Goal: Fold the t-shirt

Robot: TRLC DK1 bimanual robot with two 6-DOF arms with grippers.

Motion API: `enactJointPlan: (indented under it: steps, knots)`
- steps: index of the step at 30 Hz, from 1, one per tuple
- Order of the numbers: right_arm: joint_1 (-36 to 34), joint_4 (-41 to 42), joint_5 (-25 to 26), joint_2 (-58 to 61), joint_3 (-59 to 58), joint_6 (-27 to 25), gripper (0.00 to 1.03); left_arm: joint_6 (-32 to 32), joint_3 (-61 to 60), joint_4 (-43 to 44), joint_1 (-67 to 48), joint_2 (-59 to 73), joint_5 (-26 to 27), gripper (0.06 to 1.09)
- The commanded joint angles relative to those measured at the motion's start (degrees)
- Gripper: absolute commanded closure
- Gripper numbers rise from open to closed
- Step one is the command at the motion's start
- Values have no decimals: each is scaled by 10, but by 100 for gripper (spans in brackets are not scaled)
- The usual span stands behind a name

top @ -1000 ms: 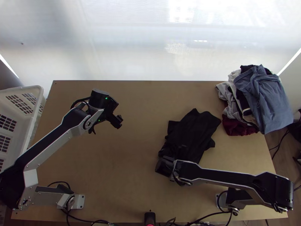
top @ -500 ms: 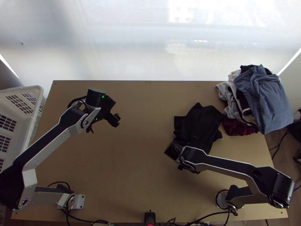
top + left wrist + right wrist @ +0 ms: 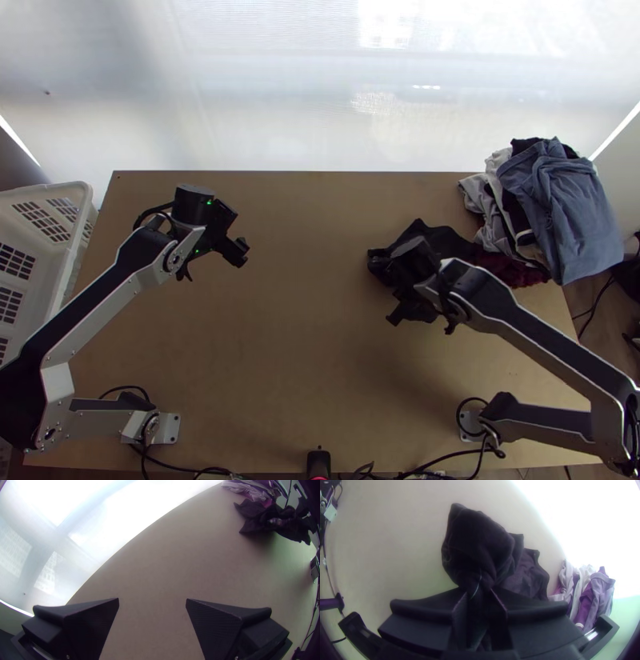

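Observation:
In the top view, the black t-shirt [image 3: 444, 238] lies bunched right of the table's middle, partly hidden under my right gripper [image 3: 398, 317]. The right wrist view has gathered black cloth [image 3: 476, 543] rising between the two fingers of my right gripper [image 3: 479, 596], which is shut on it; which part of the shirt this is I cannot tell. Far to the left of the shirt, my left gripper [image 3: 240, 254] hangs over bare table. Its fingers stand wide apart with nothing between them in the left wrist view, where I see the left gripper [image 3: 152, 600] and, far off, the crumpled shirt [image 3: 256, 515].
A heap of clothes [image 3: 560, 208], blue, grey, white and dark red, lies at the table's far right corner, close beside the shirt. A white basket [image 3: 68, 192] stands off the left edge. Bare wood [image 3: 296, 320] stretches between the arms.
My right gripper has moved away from the near edge and rightward, and the shirt's near part has drawn up and bunched with it. My left gripper has shifted slightly left.

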Motion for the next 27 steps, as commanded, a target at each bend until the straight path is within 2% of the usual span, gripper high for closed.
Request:
enactJointPlan:
  steps: [1, 9, 12, 19, 27]
  knots:
    - [-100, -62, -66, -22, 117, -7, 100, -2, 3, -1, 2, -3, 0, 11]
    - [-175, -107, -154, -14, 215, -37, 100, -2, 7, -9, 12, -3, -1, 11]
    - [-186, -127, -157, -10, 251, -43, 100, -1, 11, -12, 16, -3, -1, 11]
    - [-253, -171, -204, -9, 323, -48, 100, 1, 23, -24, 22, -8, -2, 11]
    - [-307, -241, -255, -17, 378, -114, 100, 5, 23, -30, 25, -17, -5, 11]
